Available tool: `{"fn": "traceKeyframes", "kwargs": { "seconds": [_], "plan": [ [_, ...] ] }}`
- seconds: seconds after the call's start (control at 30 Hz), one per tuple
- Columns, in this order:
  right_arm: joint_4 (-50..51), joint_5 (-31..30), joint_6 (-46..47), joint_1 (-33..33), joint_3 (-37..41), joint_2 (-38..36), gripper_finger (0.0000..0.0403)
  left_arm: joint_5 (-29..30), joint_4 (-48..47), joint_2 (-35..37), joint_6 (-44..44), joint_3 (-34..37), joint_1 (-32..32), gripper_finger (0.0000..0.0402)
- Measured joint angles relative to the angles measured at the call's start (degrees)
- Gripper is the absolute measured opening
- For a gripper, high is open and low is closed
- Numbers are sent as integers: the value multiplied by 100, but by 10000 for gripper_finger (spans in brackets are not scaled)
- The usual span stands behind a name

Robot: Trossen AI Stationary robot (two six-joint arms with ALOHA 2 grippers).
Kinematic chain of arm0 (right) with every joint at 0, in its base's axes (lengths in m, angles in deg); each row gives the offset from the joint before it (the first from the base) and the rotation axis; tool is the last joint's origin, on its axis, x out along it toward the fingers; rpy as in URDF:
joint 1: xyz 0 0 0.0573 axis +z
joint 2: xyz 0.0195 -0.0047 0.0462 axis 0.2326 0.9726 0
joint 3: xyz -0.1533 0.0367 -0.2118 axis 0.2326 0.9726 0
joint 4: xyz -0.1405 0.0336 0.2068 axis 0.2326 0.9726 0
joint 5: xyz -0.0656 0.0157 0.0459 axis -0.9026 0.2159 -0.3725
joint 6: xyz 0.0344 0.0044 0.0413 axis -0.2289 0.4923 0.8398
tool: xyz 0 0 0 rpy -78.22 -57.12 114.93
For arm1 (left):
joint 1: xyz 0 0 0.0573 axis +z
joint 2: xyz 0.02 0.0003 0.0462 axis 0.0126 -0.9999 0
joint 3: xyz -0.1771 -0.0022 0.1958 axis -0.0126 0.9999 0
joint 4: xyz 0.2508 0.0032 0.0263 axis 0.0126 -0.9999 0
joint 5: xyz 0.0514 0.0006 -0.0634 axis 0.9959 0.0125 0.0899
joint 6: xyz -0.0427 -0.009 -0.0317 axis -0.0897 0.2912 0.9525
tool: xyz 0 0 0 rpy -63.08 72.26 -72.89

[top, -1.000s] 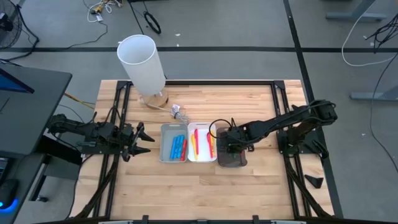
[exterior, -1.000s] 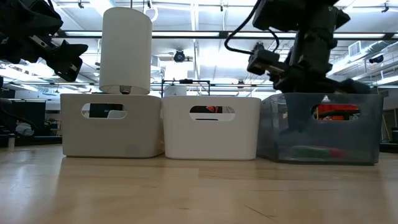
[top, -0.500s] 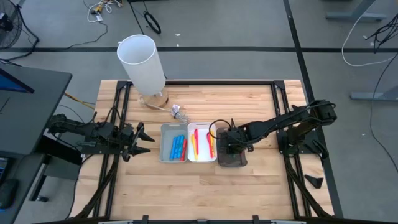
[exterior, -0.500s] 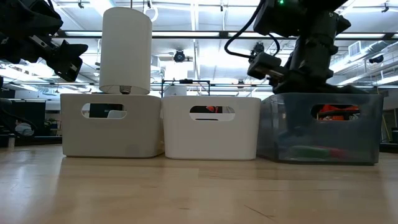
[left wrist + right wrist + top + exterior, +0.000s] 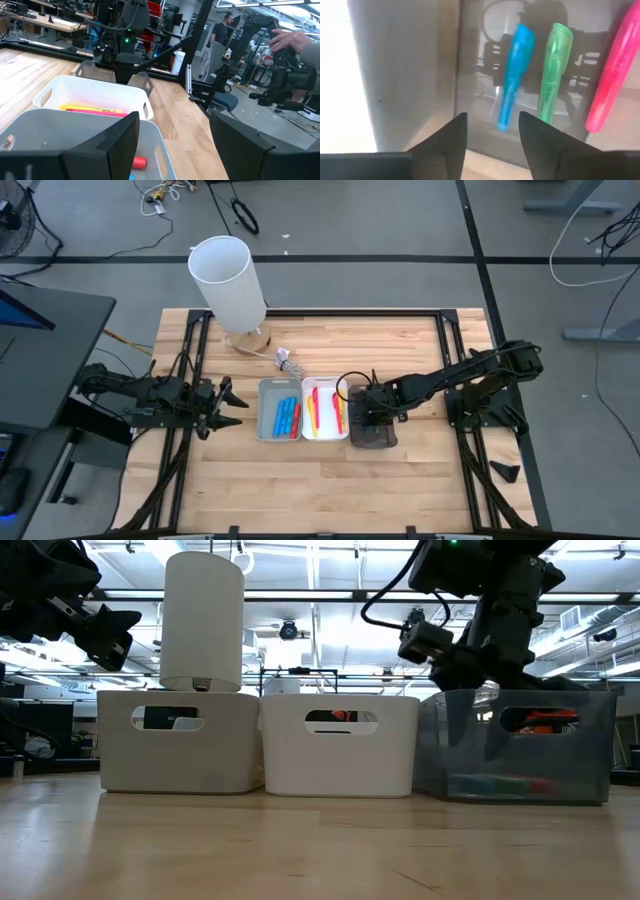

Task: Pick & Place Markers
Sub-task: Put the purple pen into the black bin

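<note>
Three small trays stand side by side mid-table: a grey tray (image 5: pixel 270 423) with blue markers (image 5: pixel 285 418), a white tray (image 5: pixel 326 434) with yellow and red markers (image 5: pixel 322 408), and a dark see-through tray (image 5: pixel 372 442). My right gripper (image 5: pixel 492 127) points down into the dark tray, open, with nothing between its fingers. Below it a blue marker (image 5: pixel 514 75), a green marker (image 5: pixel 554 70) and a pink marker (image 5: pixel 612 75) lie on that tray's floor. My left gripper (image 5: pixel 232 408) waits open, left of the grey tray.
A tall white cylinder (image 5: pixel 228 280) stands on a wooden disc at the far left of the table, with a small bundled cord with a white tag near it. Black frame rails (image 5: pixel 447 350) run along the table's sides. A person (image 5: pixel 227 22) shows in the room beyond.
My right gripper has opened over the dark tray while staying in place. In the low view a bluish marker now lies on that tray's floor beside the ones there before.
</note>
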Motion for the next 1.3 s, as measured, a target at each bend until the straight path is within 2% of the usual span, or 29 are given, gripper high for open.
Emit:
{"fn": "traceKeyframes", "kwargs": {
  "seconds": [0.17,0.27,0.4,0.73,0.97,1.3],
  "plan": [
    [-2,0,-602,-170,-2,-199,186,0,0,2,1,0,-2,248],
    [21,1,-1316,-348,-2,-341,184,0,0,1,1,0,-1,248],
    [23,59,-2448,-663,-2,-539,176,0,0,1,-1,-2,-1,248],
    [-3,1022,-5757,-1548,-4,-949,170,0,0,2,-1,0,0,248],
    [-22,1454,-8125,-2242,-11,-1040,171,0,-2,0,1,-2,0,248],
    [-10,1630,-10270,-3250,-11,-1040,171,0,-1,1,1,-1,-1,248]
  ]
}}
